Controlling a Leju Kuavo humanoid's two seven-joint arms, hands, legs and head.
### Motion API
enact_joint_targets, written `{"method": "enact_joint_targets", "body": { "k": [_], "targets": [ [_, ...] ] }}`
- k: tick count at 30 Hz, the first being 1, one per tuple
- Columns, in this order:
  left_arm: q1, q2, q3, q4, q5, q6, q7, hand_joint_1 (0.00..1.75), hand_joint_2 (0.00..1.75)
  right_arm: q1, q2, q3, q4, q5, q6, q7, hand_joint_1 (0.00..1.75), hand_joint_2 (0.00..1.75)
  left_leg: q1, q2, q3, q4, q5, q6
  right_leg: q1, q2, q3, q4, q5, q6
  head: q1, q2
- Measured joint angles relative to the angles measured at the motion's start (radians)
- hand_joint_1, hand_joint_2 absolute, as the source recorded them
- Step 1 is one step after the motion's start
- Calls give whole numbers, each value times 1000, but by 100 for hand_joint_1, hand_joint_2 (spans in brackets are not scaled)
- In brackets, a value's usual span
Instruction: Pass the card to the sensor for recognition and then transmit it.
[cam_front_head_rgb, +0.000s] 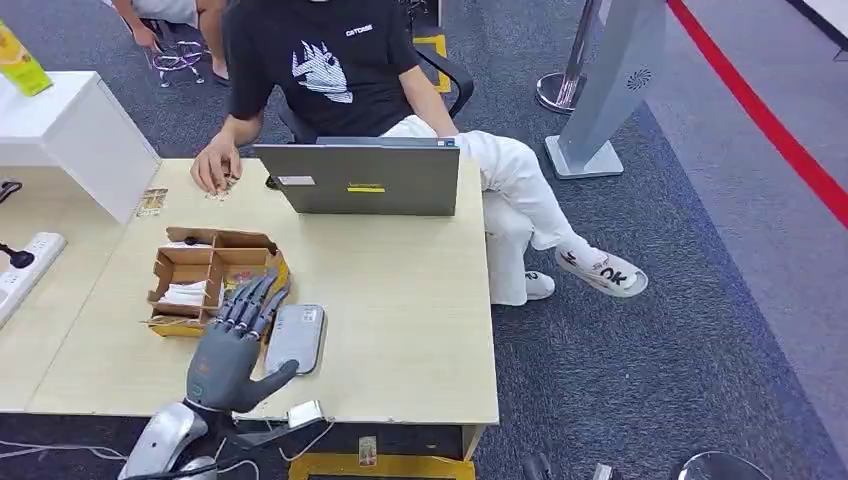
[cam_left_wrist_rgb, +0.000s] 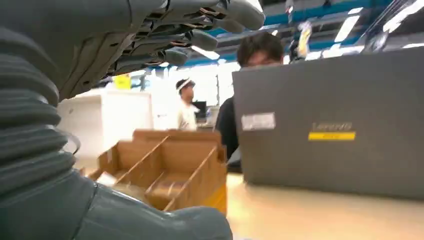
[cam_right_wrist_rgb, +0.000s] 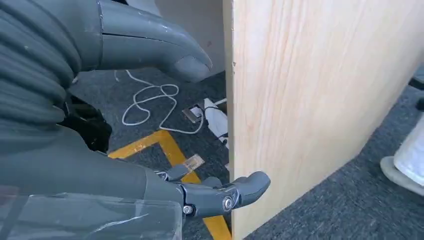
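A cardboard box (cam_front_head_rgb: 212, 262) with several compartments stands on the left part of the wooden table (cam_front_head_rgb: 400, 320); white cards (cam_front_head_rgb: 186, 293) lie in some of them. A flat grey sensor pad (cam_front_head_rgb: 297, 337) lies just right of the box. My left hand (cam_front_head_rgb: 233, 350) hovers at the table's front edge, fingers (cam_front_head_rgb: 255, 300) stretched out over the box's near right corner, thumb pointing toward the pad, holding nothing. In the left wrist view the box (cam_left_wrist_rgb: 170, 170) sits ahead of the spread fingers (cam_left_wrist_rgb: 200, 39). My right hand (cam_right_wrist_rgb: 75, 125) hangs low beside the table's side panel (cam_right_wrist_rgb: 310, 100), fingers apart and empty.
A grey laptop (cam_front_head_rgb: 365, 178) stands at the table's far edge, with a seated person (cam_front_head_rgb: 330, 70) behind it resting a hand (cam_front_head_rgb: 215, 165) on the table. A small card (cam_front_head_rgb: 152, 202) lies near a white cabinet (cam_front_head_rgb: 70, 130). A power strip (cam_front_head_rgb: 25, 262) is at the left. Cables (cam_right_wrist_rgb: 155, 100) trail on the floor.
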Motion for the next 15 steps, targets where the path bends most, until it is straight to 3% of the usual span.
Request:
{"method": "enact_joint_targets", "body": {
  "k": [3,8,15],
  "targets": [
    [36,0,0,3,-16,22,13,0,175,4,-2,-6,0,-3,3,-2,0,175,0,-1,0,0,0,0,0,-1,0,0,-1,1,0,0],
    [47,1,31,76,-162,94,98,0,175,5,-4,-7,-2,1,3,0,0,175,0,-1,0,0,0,0,0,-1,0,0,-1,1,0,0],
    [41,4,66,164,-184,114,107,0,175,5,-4,-7,-3,6,2,2,0,175,0,-1,0,0,0,0,0,-1,1,0,-1,1,0,0]
  ]
}}
